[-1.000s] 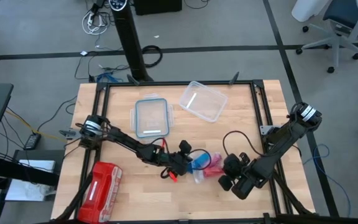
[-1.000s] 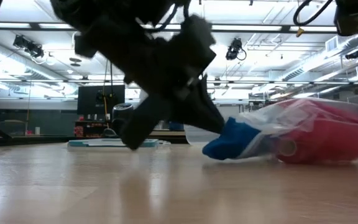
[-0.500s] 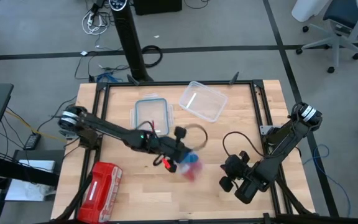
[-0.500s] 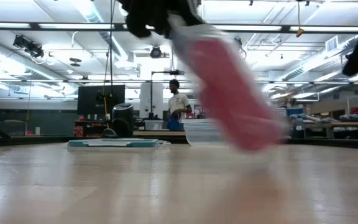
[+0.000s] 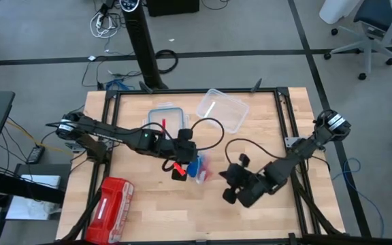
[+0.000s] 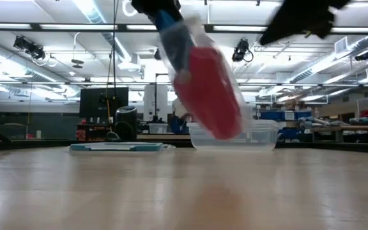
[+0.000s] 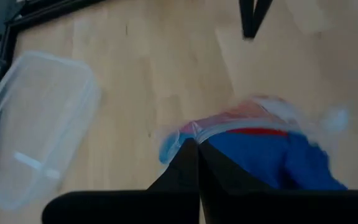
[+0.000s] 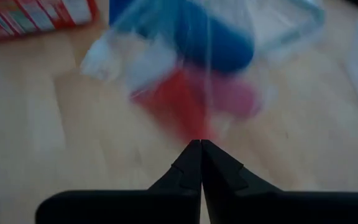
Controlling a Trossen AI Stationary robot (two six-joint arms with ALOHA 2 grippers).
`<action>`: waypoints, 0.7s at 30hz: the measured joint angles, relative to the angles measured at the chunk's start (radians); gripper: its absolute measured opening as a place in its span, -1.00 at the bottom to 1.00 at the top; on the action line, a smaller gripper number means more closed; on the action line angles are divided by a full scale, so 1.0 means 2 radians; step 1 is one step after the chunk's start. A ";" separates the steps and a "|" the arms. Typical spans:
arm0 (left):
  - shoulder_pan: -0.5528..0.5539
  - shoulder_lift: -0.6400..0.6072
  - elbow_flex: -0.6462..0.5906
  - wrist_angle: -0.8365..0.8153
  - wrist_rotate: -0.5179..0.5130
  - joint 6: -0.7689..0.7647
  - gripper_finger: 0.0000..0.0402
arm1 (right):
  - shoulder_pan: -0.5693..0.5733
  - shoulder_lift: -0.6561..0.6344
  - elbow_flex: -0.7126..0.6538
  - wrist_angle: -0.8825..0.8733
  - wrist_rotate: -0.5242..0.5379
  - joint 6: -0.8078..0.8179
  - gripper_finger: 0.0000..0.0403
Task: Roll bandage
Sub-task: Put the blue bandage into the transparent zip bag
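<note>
A clear plastic bag (image 5: 199, 167) hangs in the air over the table's middle. Inside it are the blue bandage (image 7: 272, 163) and red-pink rolls (image 6: 211, 96). My left gripper (image 5: 186, 160) is shut on the bag's top. In the low view the bag (image 6: 200, 76) slants down from that gripper, clear of the table. My right gripper (image 5: 230, 188) is shut just right of the bag. In the right wrist view its tips (image 8: 198, 145) point at the bag's lower part (image 8: 185, 99); whether they touch it I cannot tell. My left gripper pinches the bag's top edge (image 7: 194, 132) between its two fingers, by the clear strip along the opening. The fingers slant down at it from the table's left. The bag hangs below them, tilted and lifted clear, with the blue bandage in its upper part and red rolls in its lower part.
A blue-rimmed lid (image 5: 165, 126) lies behind the left gripper, and a clear container (image 5: 222, 109) stands at the far middle. At the near left lies a red pouch (image 5: 111, 204). Cables loop over both arms. Bare wood shows under the bag.
My left gripper has risen and drawn back toward the table's far left, rolling its wrist. The bag, which lay on the table, is lifted clear and now hangs swinging below it. My right gripper has gone up and toward the table's left, closer to the bag.
</note>
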 joint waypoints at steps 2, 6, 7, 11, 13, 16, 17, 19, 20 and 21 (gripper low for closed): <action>0.000 0.000 0.002 0.006 0.007 -0.011 -1.00 | -0.010 0.000 0.001 0.041 -0.001 -0.046 -0.92; 0.000 0.001 -0.001 0.008 0.039 -0.033 -1.00 | -0.013 -0.002 0.010 0.113 -0.003 -0.155 -0.83; 0.000 0.001 -0.003 0.013 0.051 -0.033 -1.00 | -0.011 -0.003 0.013 0.133 -0.002 -0.181 -0.82; 0.000 0.001 -0.010 0.034 0.091 -0.030 -1.00 | -0.011 -0.003 0.019 0.151 -0.017 -0.256 -0.76; 0.002 0.003 -0.010 0.035 0.104 -0.027 -1.00 | -0.015 -0.003 0.022 0.152 -0.040 -0.287 -0.70; 0.006 0.007 -0.011 0.038 0.116 -0.024 -1.00 | -0.026 -0.003 0.029 0.151 -0.057 -0.314 -0.60; 0.007 0.011 -0.011 0.045 0.117 -0.024 -1.00 | -0.031 -0.003 0.031 0.151 -0.058 -0.316 -0.55; 0.010 0.015 -0.011 0.056 0.116 -0.029 -1.00 | -0.043 -0.003 0.033 0.144 -0.058 -0.309 -0.47; 0.011 0.019 -0.011 0.059 0.116 -0.033 -1.00 | -0.051 -0.003 0.033 0.139 -0.058 -0.296 -0.43; 0.013 0.021 -0.011 0.066 0.113 -0.036 -1.00 | -0.056 -0.003 0.033 0.135 -0.059 -0.282 -0.39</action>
